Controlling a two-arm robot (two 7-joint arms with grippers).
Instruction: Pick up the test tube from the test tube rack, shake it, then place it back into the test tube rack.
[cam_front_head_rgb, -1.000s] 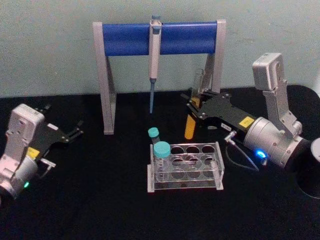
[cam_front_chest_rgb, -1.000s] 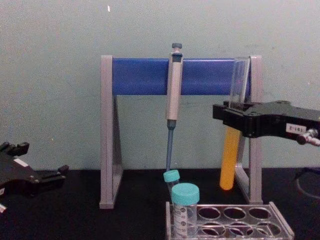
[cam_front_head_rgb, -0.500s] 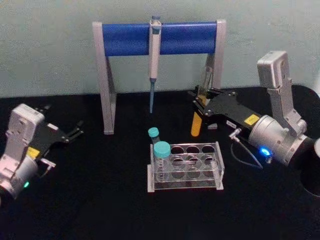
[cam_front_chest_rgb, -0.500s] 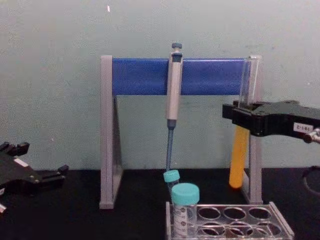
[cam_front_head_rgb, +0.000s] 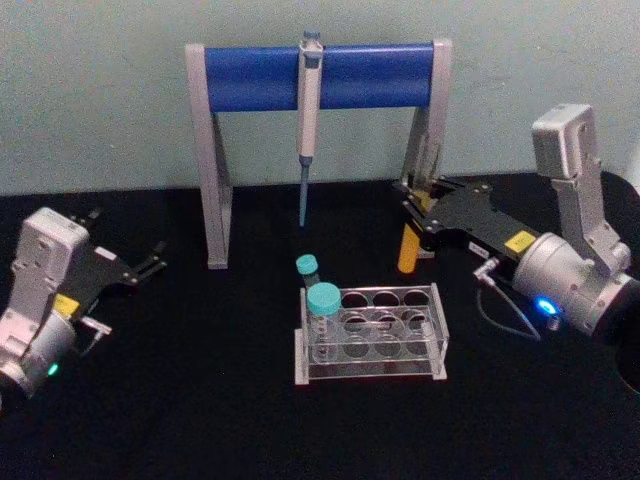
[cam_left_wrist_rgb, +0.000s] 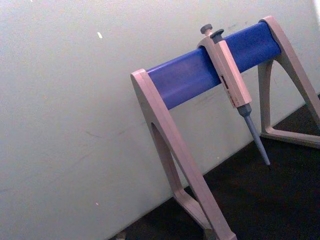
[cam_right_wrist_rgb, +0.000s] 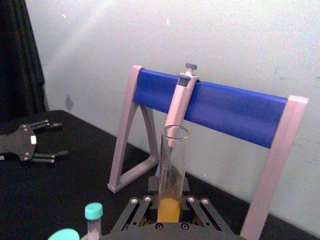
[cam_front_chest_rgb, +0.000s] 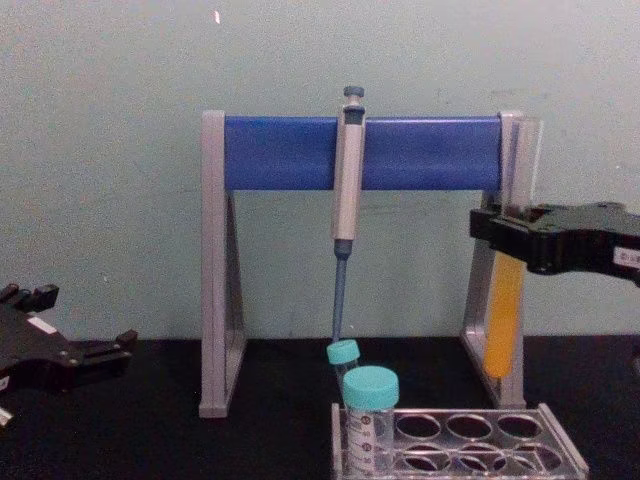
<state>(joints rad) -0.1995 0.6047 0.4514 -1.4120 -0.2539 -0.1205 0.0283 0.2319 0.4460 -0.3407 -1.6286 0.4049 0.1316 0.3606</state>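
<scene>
**Operator:** Head view, starting at your left. What is there?

**Robot:** My left gripper (cam_right_wrist_rgb: 60, 139) lies low over the black table (cam_front_head_rgb: 200, 400), well away from everything, with its fingers spread and nothing between them.

**Operator:** And further in?

**Robot:** A grey-legged stand (cam_front_head_rgb: 217, 180) with a blue crossbar is at the back by the wall. A pipette (cam_front_head_rgb: 309, 100) hangs from the bar, tip down. In front of that sits the test tube rack (cam_front_head_rgb: 437, 322), with two teal-capped vials (cam_front_head_rgb: 322, 300) standing in its left end. Its other holes hold nothing.

**Operator:** Where is the test tube?

**Robot:** The test tube (cam_front_head_rgb: 407, 252) is out of the rack, upright in my right gripper (cam_front_head_rgb: 412, 214). The fingers are clamped on the glass just above the orange liquid. In the chest view the tube hangs right in front of the stand's right leg, behind the rack's right end, with its round bottom above the level of the rack's top plate.
</scene>
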